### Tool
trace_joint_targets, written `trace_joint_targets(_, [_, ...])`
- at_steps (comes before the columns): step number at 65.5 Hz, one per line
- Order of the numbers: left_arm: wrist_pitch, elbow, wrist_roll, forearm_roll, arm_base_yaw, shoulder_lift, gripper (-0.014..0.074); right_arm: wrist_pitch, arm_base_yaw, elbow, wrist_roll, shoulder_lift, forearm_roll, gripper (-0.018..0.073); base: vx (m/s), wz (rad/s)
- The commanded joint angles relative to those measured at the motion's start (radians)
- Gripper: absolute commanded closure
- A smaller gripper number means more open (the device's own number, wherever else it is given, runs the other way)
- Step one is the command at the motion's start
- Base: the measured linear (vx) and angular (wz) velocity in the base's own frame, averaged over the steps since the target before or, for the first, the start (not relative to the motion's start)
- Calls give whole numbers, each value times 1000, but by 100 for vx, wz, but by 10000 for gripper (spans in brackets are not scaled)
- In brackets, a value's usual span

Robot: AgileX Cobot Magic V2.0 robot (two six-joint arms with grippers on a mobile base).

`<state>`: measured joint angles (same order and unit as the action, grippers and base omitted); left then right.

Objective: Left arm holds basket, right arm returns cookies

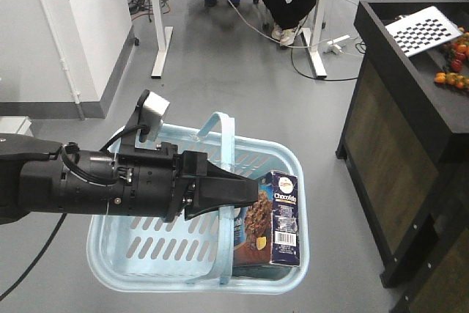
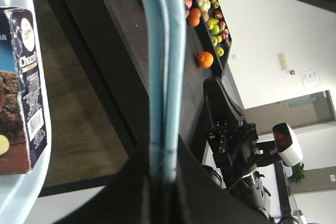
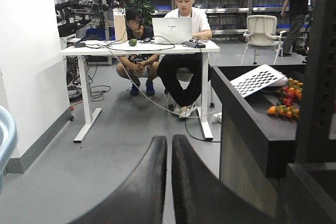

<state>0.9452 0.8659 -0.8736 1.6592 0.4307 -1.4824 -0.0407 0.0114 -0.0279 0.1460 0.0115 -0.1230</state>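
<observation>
The light blue basket [image 1: 132,243] hangs above the grey floor. Both of its hoop handles [image 1: 227,152] are pinched together in my left gripper [image 1: 253,194], which is shut on them. In the left wrist view the two handles [image 2: 166,77] run up from between the jaws of that gripper [image 2: 167,157]. The cookies [image 1: 281,218], a navy box, stand upright in the basket's right end, also seen as the cookies [image 2: 21,87] at the left edge. My right gripper [image 3: 169,141] is shut on nothing and points level towards the white desk. The left wrist view shows the right arm [image 2: 231,140] apart from the basket.
A dark wooden stand [image 1: 396,130] rises at the right, carrying a checkerboard [image 1: 425,31] and fruit [image 1: 454,64]. Two people [image 3: 184,40] sit at a white desk [image 3: 142,51] ahead, with cables [image 1: 322,49] on the floor. A white wall [image 1: 51,27] stands at the left.
</observation>
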Motion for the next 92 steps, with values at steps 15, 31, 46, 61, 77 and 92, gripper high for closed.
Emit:
trace_joint_targets(15, [55,36,-21,121,6,43,599,74,-1,-18,-7,12,-6,568,31,10])
trace_joint_targets(31, [55,36,-21,121,6,43,599,74,-1,-18,-7,12,-6,568,33,40])
trace_joint_targets(46, [55,36,-21,121,6,43,599,72,-1,-18,-7,12,-6,568,33,70])
trace_joint_targets(61, [55,36,-21,121,6,43,599,72,-1,-18,-7,12,-6,568,31,66])
trace_joint_targets(77, [55,36,-21,121,6,43,599,72,-1,-18,-7,12,-6,568,27,62])
trace_joint_targets(92, [55,36,-21,121,6,43,599,71,-1,-18,-7,12,-6,568,24,77])
